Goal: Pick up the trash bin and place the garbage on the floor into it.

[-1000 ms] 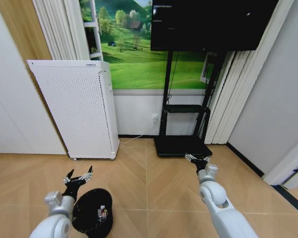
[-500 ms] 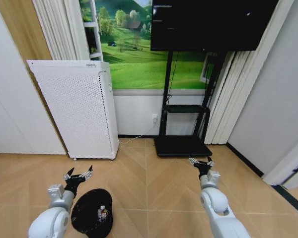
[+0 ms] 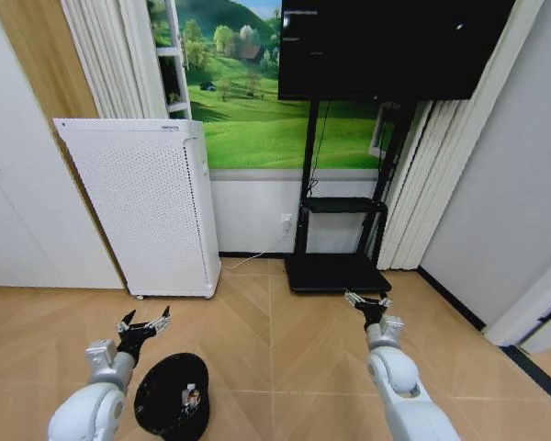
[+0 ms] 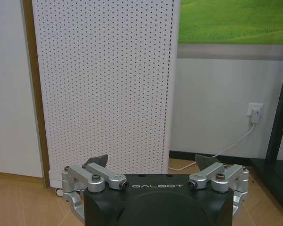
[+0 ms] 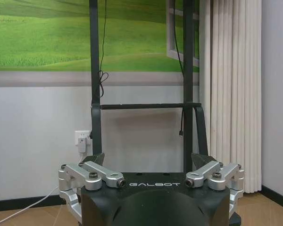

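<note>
Black round trash bin [image 3: 172, 400] on herringbone wood floor [image 3: 275, 340].

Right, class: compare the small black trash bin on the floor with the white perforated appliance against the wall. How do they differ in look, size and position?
The trash bin is black and round; the white perforated appliance is white and box-shaped. The bin is far smaller and lower than the tall appliance. The bin sits on open floor beside the left gripper, with litter inside; the appliance stands back against the wall. Both rest upright on the wooden floor.
</note>
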